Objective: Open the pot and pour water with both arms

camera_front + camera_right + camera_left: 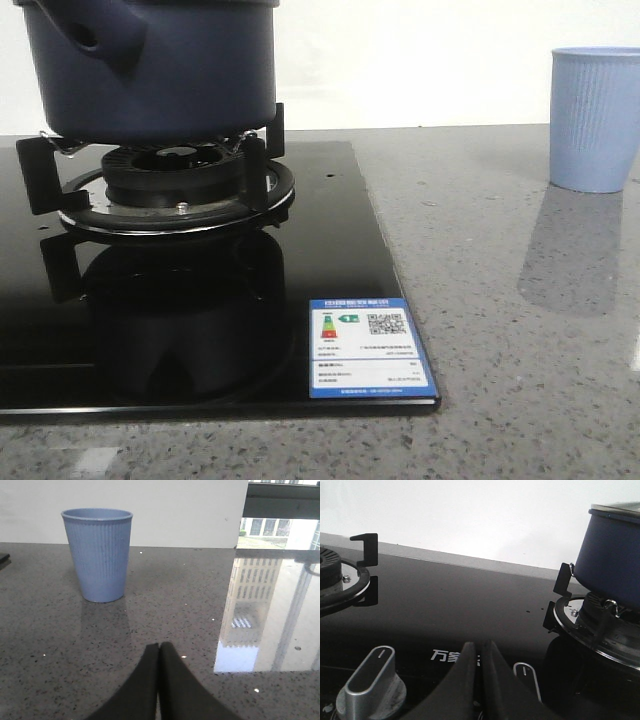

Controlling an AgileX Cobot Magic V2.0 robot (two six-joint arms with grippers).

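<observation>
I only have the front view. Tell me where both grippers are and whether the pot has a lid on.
Observer: The left gripper is shut and empty, low over the black hob, near a silver knob.
Operator: Give me the right one.
Observer: The right gripper is shut and empty too, over the grey counter, facing the blue cup.
Operator: Now the lid.
Observer: The left wrist view shows a pale, shiny edge along the top of the pot; I cannot tell whether it is a lid.
</observation>
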